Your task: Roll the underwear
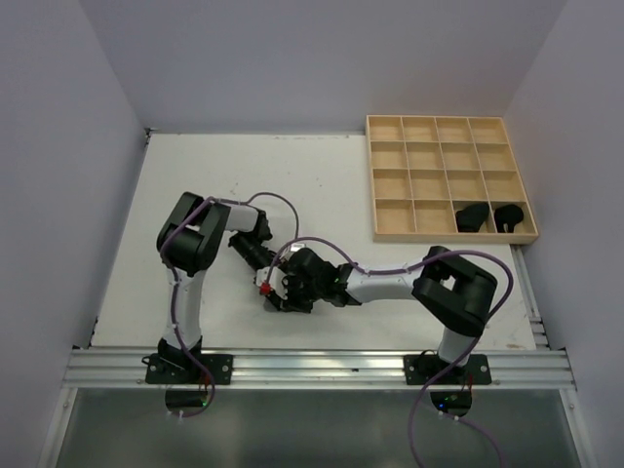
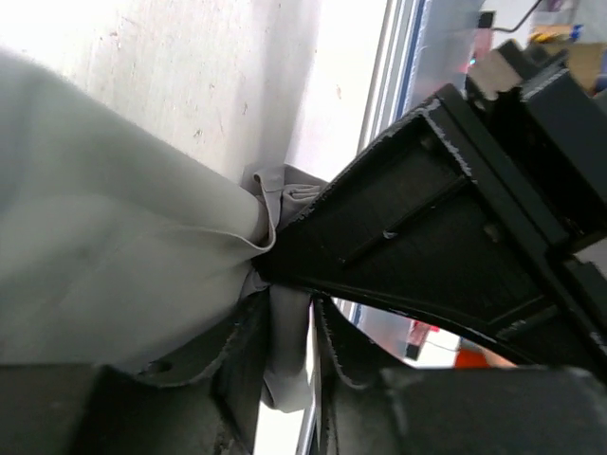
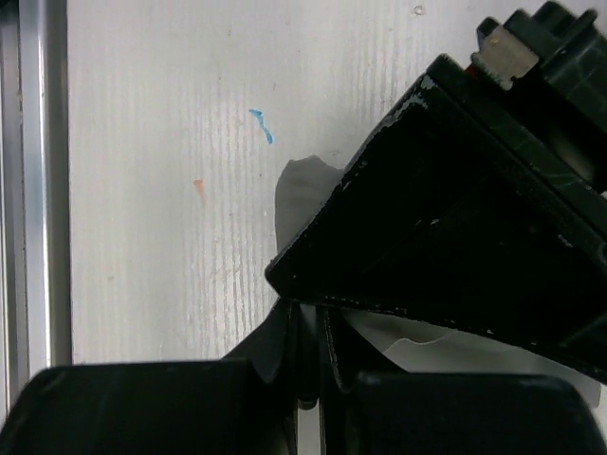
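Observation:
A grey underwear (image 2: 104, 246) lies spread on the white table, filling the left of the left wrist view. A fold of it (image 2: 285, 332) stands between the fingers of my left gripper (image 2: 287, 322), whose jaws are slightly parted, with a thin sliver of light beside the cloth. My right gripper (image 3: 308, 327) is shut on a thin edge of the same underwear (image 3: 302, 190). Both grippers meet nose to nose at the table's near middle: left gripper (image 1: 267, 281), right gripper (image 1: 283, 292). From above they hide the grey cloth.
A wooden grid tray (image 1: 448, 122) sits at the back right. Two rolled black underwear (image 1: 472, 215) (image 1: 509, 216) fill its nearest right compartments. The aluminium rail (image 1: 312, 366) runs along the table's near edge, close in front of the grippers.

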